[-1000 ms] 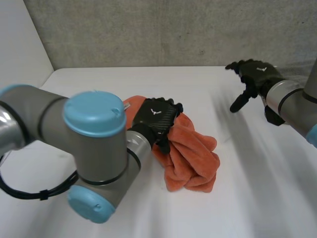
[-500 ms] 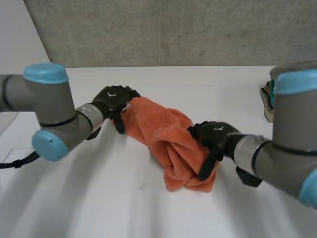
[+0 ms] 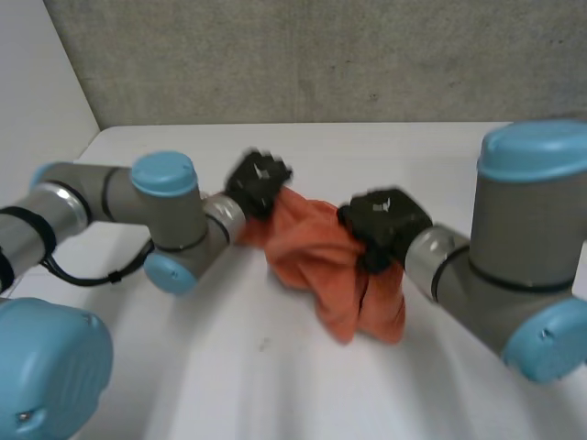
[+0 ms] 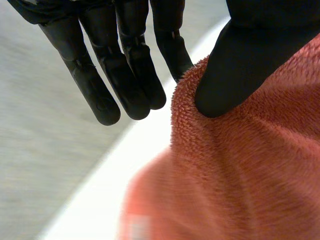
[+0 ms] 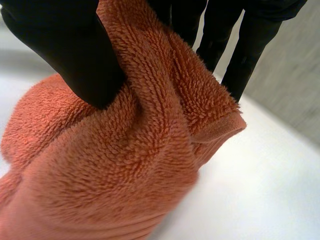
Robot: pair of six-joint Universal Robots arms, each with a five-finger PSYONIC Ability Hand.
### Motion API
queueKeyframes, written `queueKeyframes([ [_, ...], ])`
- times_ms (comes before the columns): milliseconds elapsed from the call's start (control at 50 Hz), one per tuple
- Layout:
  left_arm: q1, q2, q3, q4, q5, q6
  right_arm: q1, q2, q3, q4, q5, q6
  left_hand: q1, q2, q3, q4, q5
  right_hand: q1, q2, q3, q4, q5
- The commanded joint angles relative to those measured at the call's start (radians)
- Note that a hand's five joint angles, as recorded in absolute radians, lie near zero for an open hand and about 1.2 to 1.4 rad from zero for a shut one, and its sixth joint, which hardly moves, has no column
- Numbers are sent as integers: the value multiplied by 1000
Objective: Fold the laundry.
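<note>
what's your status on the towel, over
Left hand pinching edge of orange towel. Right hand pinching a bunched fold. Towel crumpled between them, not yet folded. No obstruction seen.

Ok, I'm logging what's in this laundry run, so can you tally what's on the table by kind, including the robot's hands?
orange towel: 1, bunched on the white table
robot hands: 2, the left hand pinching one end of the towel and the right hand pinching a fold at the other end
Total: 3
</note>
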Motion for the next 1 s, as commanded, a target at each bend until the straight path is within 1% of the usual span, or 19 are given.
queueKeyframes([
  [20, 39, 174, 2, 240, -172, -99, -11, 52, -275, -147, 61, -238, 254, 211, 219, 210, 256, 371, 260, 245, 211, 283],
  [40, 41, 203, -4, 258, -184, -122, -8, 55, -298, -194, 69, -253, 254, 211, 219, 210, 256, 371, 260, 245, 211, 283],
  [80, 50, 314, -45, 295, -231, -183, -7, 48, -325, -418, 60, -284, 254, 211, 219, 210, 256, 371, 260, 245, 211, 283],
  [100, 52, 344, -62, 295, -245, -195, -5, 43, -322, -463, 52, -284, 254, 211, 219, 210, 256, 371, 260, 245, 211, 283],
  [140, 55, 407, -111, 287, -276, -217, -2, 34, -302, -567, 25, -282, 254, 211, 219, 210, 256, 371, 260, 245, 211, 283],
  [160, 59, 474, -180, 272, -297, -237, 1, 17, -273, -656, -12, -278, 254, 211, 219, 210, 256, 371, 260, 245, 211, 283],
  [220, 58, 569, -313, 242, -296, -254, 1, -20, -211, -709, -61, -261, 254, 211, 219, 210, 256, 371, 260, 245, 211, 283],
  [300, 53, 706, -633, 211, -204, -275, -8, -73, -61, -632, -106, -218, 254, 211, 219, 210, 256, 371, 260, 245, 211, 283],
  [380, 38, 749, -867, 223, -144, -272, -21, -63, 55, -511, -120, -226, 254, 211, 219, 210, 256, 371, 260, 245, 211, 283],
  [440, 26, 738, -996, 234, -164, -252, -34, -20, 126, -399, -120, -268, 254, 211, 219, 210, 256, 371, 260, 245, 211, 283],
  [560, 21, 700, -1092, 209, -222, -185, -54, 57, 191, -250, -113, -391, 254, 211, 219, 210, 256, 370, 260, 244, 210, 283],
  [620, 16, 708, -1105, 160, -231, -177, -77, 78, 194, -204, -109, -433, 254, 211, 219, 210, 256, 72, -39, -54, -88, -16],
  [660, 7, 738, -1109, 123, -225, -185, -87, 77, 195, -187, -98, -430, -6, -48, -40, -50, -4, -277, -388, -403, -437, -365],
  [680, 6, 753, -1110, 113, -224, -188, -88, 75, 197, -184, -94, -425, -158, -201, -193, -202, -156, -366, -476, -492, -526, -453],
  [700, 1, 786, -1110, 88, -222, -196, -88, 69, 195, -182, -84, -407, -456, -499, -491, -500, -454, -468, -579, -594, -628, -556],
  [760, 4, 848, -1102, 45, -224, -214, -94, 32, 191, -176, -74, -362, -656, -698, -690, -700, -653, -537, -647, -663, -696, -624],
  [780, 6, 864, -1099, 34, -224, -220, -103, -4, 189, -166, -66, -321, -679, -722, -714, -723, -677, -618, -729, -744, -778, -706],
  [880, 38, 938, -1067, -19, -222, -258, -131, -98, 166, -89, -70, -200, -765, -807, -799, -809, -762, -739, -850, -865, -899, -827],
  [1000, 118, 939, -992, -113, -199, -272, -220, -138, 51, 139, -104, -100, -800, -842, -834, -844, -797, -851, -962, -977, -1011, -939],
])
